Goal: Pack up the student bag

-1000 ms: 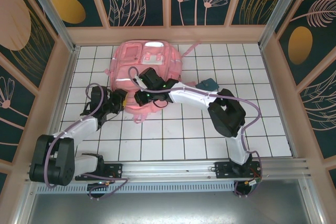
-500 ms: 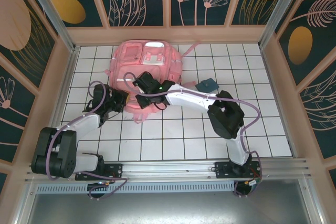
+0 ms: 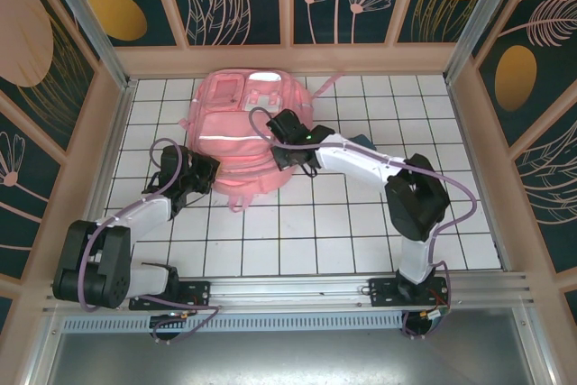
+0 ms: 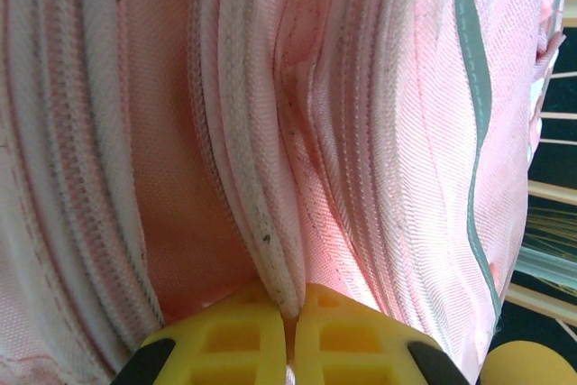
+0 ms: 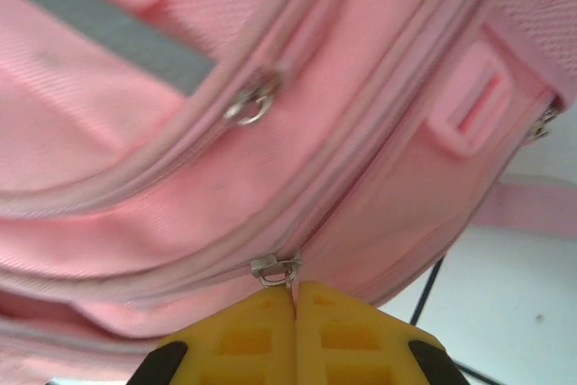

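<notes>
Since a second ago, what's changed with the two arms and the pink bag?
The right end effector, shut on a zipper pull, swept rightward from the near middle of the student bag to its right side. The left end effector closed on a piped seam at the bag's near left edge. The bag stayed where it lay.

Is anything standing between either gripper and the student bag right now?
Nothing visible does. The left gripper is shut on a piped seam of the student bag, and the right gripper is shut on its zipper pull, both directly against the pink fabric.
</notes>
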`<act>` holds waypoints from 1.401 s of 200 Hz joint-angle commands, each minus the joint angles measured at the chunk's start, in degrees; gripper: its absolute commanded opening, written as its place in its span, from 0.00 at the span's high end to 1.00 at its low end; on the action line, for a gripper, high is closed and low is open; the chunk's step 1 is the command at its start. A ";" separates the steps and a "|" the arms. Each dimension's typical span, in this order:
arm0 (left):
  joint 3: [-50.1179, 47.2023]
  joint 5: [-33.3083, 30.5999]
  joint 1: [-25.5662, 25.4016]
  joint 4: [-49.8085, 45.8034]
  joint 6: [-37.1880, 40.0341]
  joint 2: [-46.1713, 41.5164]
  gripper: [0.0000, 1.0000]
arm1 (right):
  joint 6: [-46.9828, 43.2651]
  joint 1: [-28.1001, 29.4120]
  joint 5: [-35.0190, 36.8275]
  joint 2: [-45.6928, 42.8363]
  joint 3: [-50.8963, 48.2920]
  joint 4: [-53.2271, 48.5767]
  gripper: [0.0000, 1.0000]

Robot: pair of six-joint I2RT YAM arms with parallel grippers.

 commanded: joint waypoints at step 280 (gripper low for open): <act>3.71 4.68 0.82 -17.47 22.03 -5.26 1.00 | -1.23 -16.73 -3.46 20.58 33.70 0.81 0.84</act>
